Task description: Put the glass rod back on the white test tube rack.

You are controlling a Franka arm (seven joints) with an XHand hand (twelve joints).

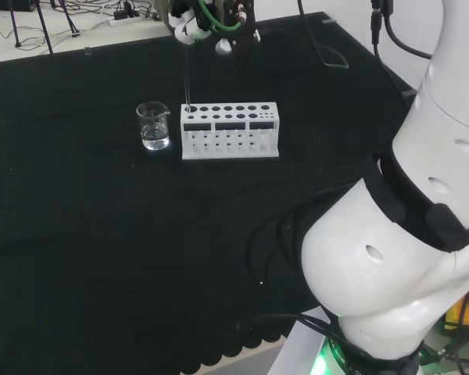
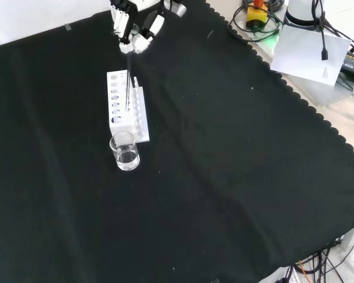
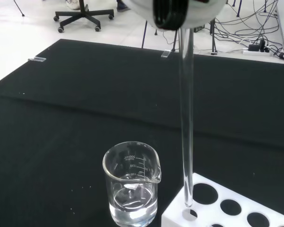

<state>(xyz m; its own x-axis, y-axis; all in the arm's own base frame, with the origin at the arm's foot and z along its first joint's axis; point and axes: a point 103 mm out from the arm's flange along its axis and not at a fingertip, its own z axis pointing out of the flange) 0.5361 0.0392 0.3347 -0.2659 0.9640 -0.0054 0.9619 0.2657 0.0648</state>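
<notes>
On the black-clothed bench (image 1: 102, 234), the white test tube rack (image 1: 230, 131) stands just beside a glass beaker (image 1: 154, 126) holding a little clear liquid. Above the rack's end nearest the beaker, the robot's hand (image 2: 135, 26) hangs with its fingers (image 2: 143, 40) pinched on the top of the glass rod (image 3: 186, 118), which stands upright, its lower tip at the end hole.

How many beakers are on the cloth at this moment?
1. The beaker stands just left of the white test tube rack in the head view, holding a little clear liquid. The robot hand holds the glass rod over the rack's end hole nearest the beaker.
</notes>
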